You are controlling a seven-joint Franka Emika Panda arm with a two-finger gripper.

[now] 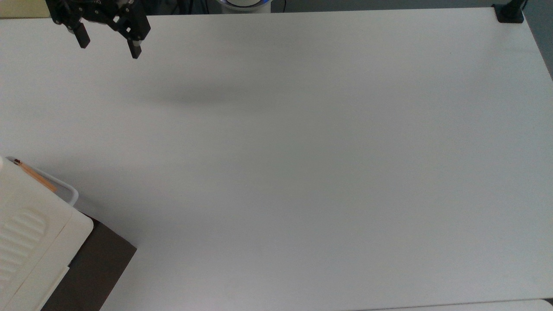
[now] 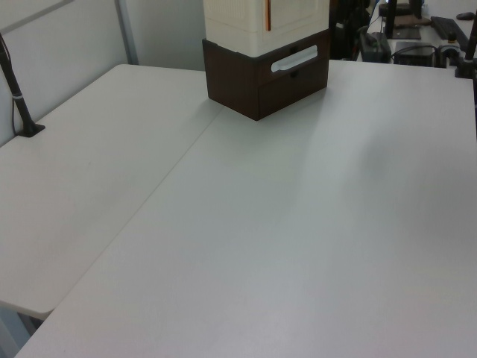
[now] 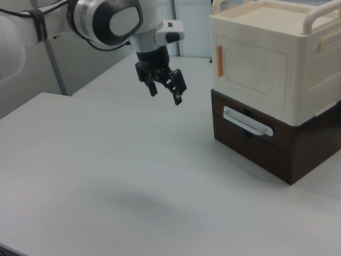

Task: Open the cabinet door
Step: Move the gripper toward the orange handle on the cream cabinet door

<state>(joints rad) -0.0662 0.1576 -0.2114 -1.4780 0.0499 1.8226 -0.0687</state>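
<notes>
Hovering pincer (image 3: 165, 90), fingers spread, well apart from cabinet door (image 3: 250, 66).

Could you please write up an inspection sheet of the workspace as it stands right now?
Surface: white table, bare across the middle.
Job's things: cabinet at the right view's right; cabinet door shut, copper handle untouched.
Clutter: nothing seen.
Grippers: gripper open, in the air, apart from the cabinet.
Cables: black cable on a post at the left view's left edge.
Surroundings: black clamp at the top view's upper right corner.
</notes>
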